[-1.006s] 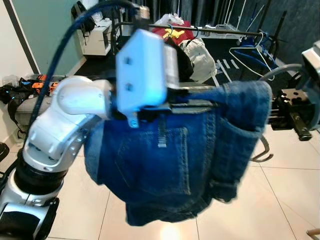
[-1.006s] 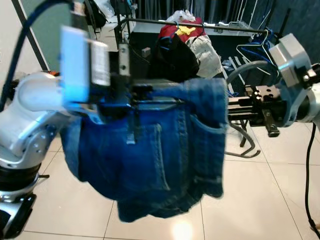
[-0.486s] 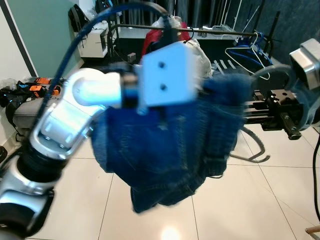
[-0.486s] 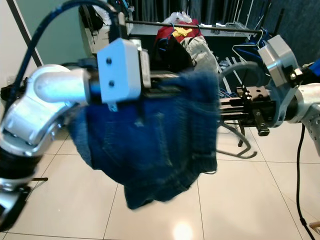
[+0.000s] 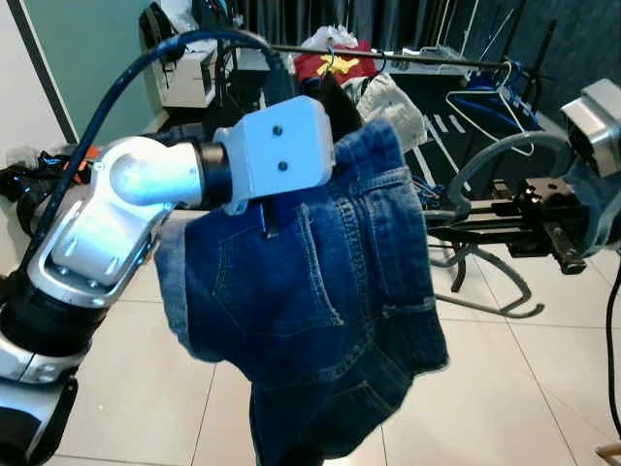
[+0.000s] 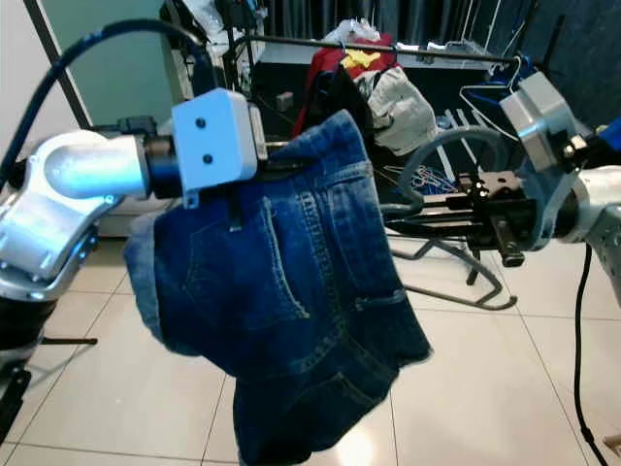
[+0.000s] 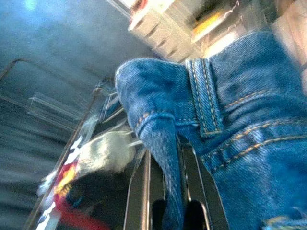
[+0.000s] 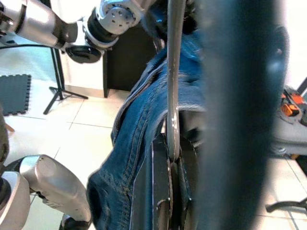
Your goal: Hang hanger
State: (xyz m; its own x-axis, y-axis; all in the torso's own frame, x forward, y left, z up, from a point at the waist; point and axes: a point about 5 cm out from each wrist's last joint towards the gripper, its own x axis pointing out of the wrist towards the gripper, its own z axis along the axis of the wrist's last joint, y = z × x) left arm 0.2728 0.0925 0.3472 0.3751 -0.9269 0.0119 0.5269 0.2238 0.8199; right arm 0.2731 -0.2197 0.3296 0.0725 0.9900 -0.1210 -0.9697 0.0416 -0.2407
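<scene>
A pair of blue denim shorts hangs in front of me from my left gripper, which is shut on a fold of the waistband. My right gripper reaches in from the right and is shut on the thin metal bar of a hanger. The hanger's grey curved hook arches above that gripper. The bar runs toward the shorts, and its far end is hidden behind the denim. The shorts tilt down to the right.
A black clothes rail stands behind, holding bunched clothes and white wire hangers. The held hanger's curved grey parts hang above the pale tiled floor. Bags and gear lie at the left wall.
My left arm has swung and turned, so the shorts now hang lower, more spread out and tilted. The right gripper has stayed about where it was with the hanger.
</scene>
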